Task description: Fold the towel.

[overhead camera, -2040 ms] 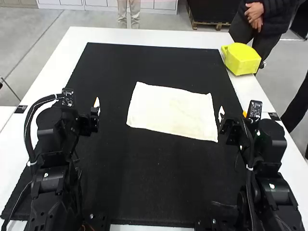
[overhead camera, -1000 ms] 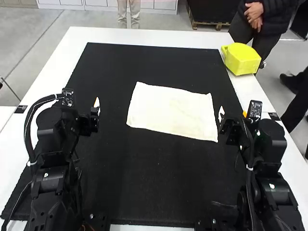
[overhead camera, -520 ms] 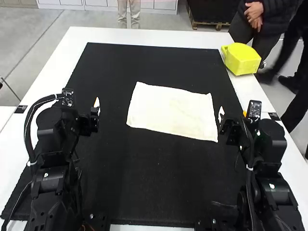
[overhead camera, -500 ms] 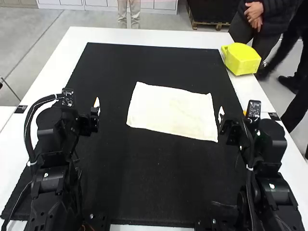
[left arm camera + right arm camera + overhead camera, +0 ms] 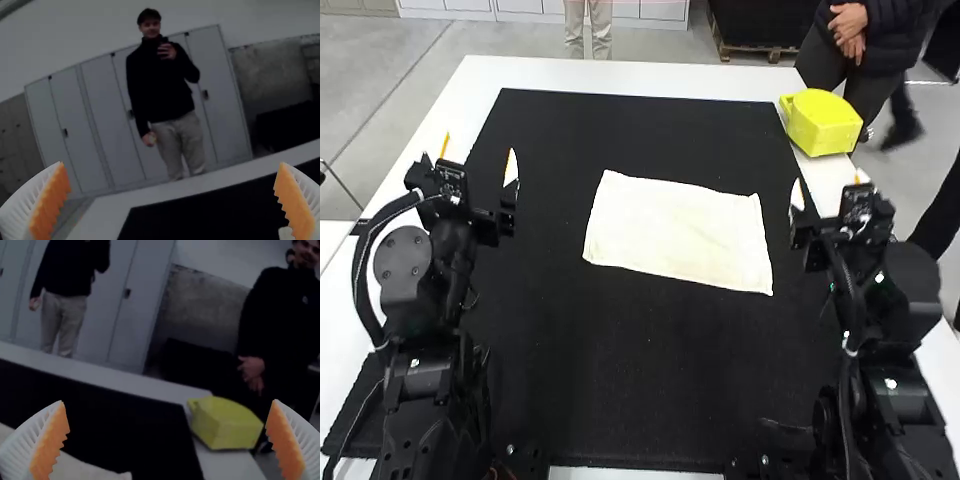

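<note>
Step in hand, as I read it: pre-grasp, i.e. fold prob. not started, w/ the towel (image 5: 678, 232) lying flat & spread as a rough rectangle, slightly skewed, approx. mid-mat on the black mat (image 5: 620, 380). Can't tell if it's 1 layer or more. L gripper (image 5: 478, 156) is up off to the towel's left, well apart from it; its fingers stand wide apart, nothing btwn them. R gripper (image 5: 828, 187) is off the towel's right side, nearer to it, fingers also wide apart & empty, orange pads (image 5: 51, 442) facing each other across the gap. Next move, my guess: tip both grippers down, bring each in over a corner on the same edge, e.g. the near edge, close on the cloth only (not the mat), then lift & carry that edge over to the opposite edge, keeping the 2 sides level so the fold doesn't go crooked. Main risk: a thin hem slipping out, or just 1 corner caught. Count: 1 towel, 2 arms, 2 grippers w/ 2 fingers each (4 total), 1 mat, 1 white table (image 5: 640, 80), 1 yellow container (image 5: 823, 125) at the table's far R edge.
</note>
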`<state>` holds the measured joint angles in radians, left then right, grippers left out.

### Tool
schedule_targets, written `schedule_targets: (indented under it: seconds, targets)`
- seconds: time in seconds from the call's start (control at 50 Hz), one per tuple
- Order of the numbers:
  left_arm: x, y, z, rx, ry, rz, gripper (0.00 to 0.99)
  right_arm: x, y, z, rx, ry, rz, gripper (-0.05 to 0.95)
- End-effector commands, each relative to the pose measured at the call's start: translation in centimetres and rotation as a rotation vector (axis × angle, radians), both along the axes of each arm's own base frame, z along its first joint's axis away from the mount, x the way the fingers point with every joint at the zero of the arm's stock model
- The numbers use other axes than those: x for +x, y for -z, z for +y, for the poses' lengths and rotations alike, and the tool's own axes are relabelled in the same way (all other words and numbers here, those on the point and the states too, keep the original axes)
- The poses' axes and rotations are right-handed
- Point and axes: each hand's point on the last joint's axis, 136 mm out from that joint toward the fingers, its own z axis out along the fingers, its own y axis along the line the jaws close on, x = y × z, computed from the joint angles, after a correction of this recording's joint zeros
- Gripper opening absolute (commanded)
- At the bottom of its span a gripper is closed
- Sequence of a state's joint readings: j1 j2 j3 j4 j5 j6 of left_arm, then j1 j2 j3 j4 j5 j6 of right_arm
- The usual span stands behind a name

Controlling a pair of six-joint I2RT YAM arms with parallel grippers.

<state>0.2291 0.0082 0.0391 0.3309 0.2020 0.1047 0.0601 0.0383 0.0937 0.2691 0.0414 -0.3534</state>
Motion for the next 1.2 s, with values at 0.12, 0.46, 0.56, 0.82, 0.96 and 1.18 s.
schedule_targets:
  seconds: [0.12,0.46,0.56,0.82,0.96,1.18]
  targets:
    - [-0.4,-8.1,0.1,-0.035,0.005,-0.048,0.962,1.2,-8.7,-1.4,0.095,0.059,0.001,0.90]
    - [11.9,-5.3,1.9,-0.324,0.065,0.374,0.959,10.2,-3.7,-0.5,0.392,0.039,0.395,0.90]
    - [14.2,-1.9,0.6,-0.337,0.094,0.482,0.959,11.5,2.1,0.1,0.432,0.043,0.553,0.90]
    - [17.4,8.2,-3.6,-0.329,0.156,0.743,0.959,12.3,7.6,-1.5,0.464,0.113,0.630,0.90]
    - [18.6,10.5,-4.6,-0.288,0.181,0.777,0.959,12.6,8.0,-1.4,0.472,0.094,0.641,0.90]
    - [20.5,14.4,-7.5,-0.230,0.273,0.842,0.959,13.3,12.8,0.5,0.426,0.076,0.789,0.91]
